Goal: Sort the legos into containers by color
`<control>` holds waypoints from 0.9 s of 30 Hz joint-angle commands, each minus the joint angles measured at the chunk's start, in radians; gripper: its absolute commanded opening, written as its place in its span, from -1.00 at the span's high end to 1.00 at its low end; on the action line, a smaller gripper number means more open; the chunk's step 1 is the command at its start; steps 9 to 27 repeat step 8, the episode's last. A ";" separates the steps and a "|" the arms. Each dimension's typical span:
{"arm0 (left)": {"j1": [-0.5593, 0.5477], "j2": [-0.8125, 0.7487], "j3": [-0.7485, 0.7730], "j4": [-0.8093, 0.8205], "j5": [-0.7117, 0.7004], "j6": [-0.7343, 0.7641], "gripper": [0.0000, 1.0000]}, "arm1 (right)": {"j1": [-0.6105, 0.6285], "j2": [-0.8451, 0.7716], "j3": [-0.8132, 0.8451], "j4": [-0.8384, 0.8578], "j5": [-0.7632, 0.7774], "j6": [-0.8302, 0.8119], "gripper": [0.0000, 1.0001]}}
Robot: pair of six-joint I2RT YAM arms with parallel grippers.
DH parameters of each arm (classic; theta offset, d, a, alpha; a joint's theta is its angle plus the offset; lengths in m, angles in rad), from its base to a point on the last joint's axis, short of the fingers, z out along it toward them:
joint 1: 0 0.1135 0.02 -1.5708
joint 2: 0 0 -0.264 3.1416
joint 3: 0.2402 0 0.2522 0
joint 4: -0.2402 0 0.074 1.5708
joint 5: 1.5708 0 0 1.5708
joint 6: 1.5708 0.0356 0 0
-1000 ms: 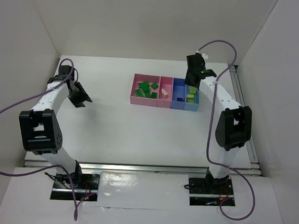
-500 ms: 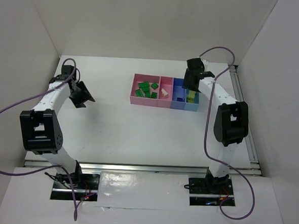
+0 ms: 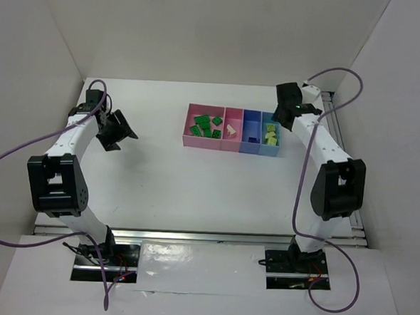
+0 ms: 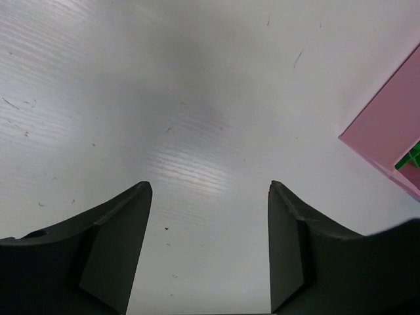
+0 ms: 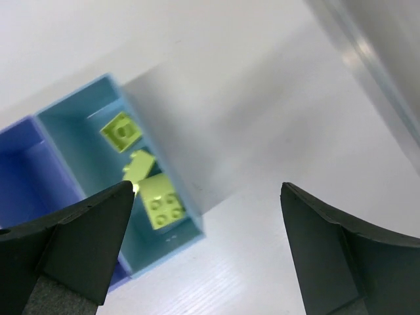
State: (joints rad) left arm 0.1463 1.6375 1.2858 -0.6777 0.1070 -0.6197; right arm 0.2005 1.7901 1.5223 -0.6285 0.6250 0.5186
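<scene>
Release step, by the look of it: hung spread and empty at the left gripper (image 4: 210, 190), over table (image 4: 197, 98) beside the wide pink bin (image 4: 384, 128), and likewise at the right gripper (image 5: 207, 190), just past the light blue bin (image 5: 75, 131). Found sorted beyond: yellow-green legos (image 5: 161, 200) in that bin, dark green legos (image 3: 207, 125) in the wide pink, beige lego (image 3: 231, 130) in the narrow pink bin (image 3: 233, 113). Needed next, probably, only a check for strays and a retreat.
</scene>
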 commanded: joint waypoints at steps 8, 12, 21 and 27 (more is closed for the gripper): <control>-0.010 -0.011 0.003 0.023 0.092 0.032 -0.86 | -0.127 -0.248 -0.188 -0.073 0.064 0.110 -1.00; -0.010 -0.011 0.003 0.023 0.092 0.032 -0.86 | -0.127 -0.248 -0.188 -0.073 0.064 0.110 -1.00; -0.010 -0.011 0.003 0.023 0.092 0.032 -0.86 | -0.127 -0.248 -0.188 -0.073 0.064 0.110 -1.00; -0.010 -0.011 0.003 0.023 0.092 0.032 -0.86 | -0.127 -0.248 -0.188 -0.073 0.064 0.110 -1.00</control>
